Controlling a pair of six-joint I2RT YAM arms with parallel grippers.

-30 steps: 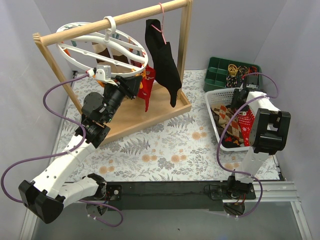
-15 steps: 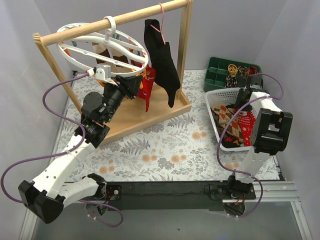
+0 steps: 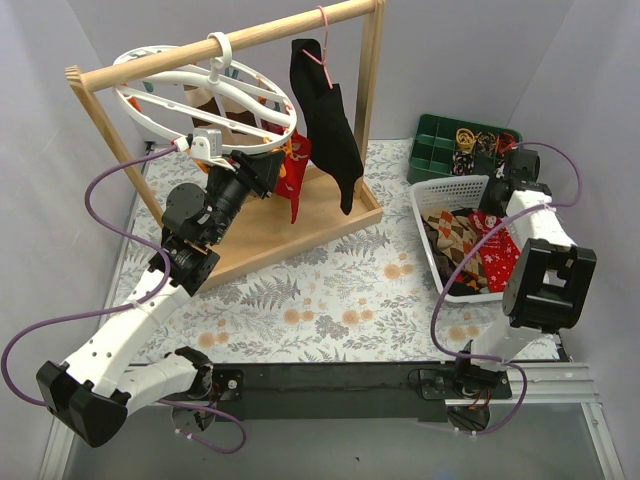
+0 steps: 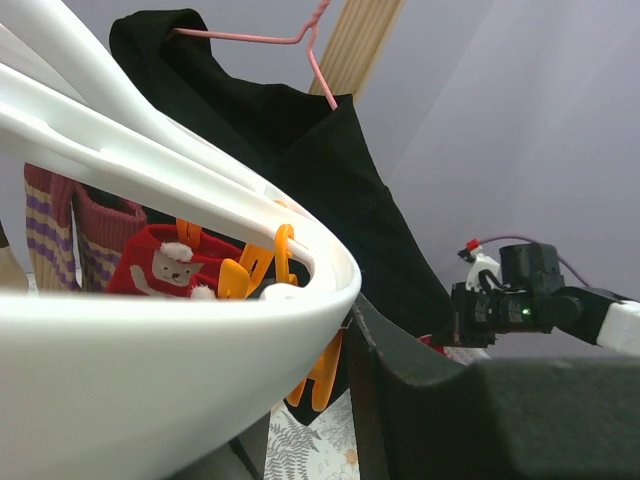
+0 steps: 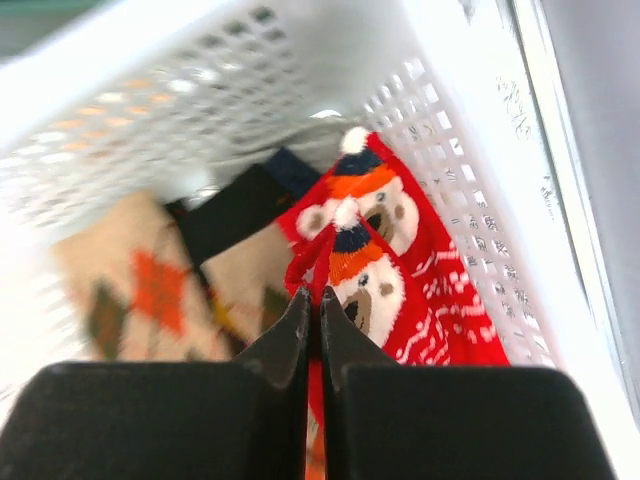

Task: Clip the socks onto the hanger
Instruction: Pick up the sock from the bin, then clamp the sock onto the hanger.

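Apparently the right gripper (image 5: 312, 296), jaws pressed together mid-frame, pinches just a fold of red sock (image 5: 425, 290) in the basket (image 5: 150, 110); lifting could drop it.

Nothing here can be read as a word, number or brand; the basket (image 5: 530, 150) has faint raised marks on its white rim in the right wrist view, too blurred to make out; the red sock (image 5: 420, 290) lying in it is printed with bears in hats and a white pattern, with no letters that can be told.
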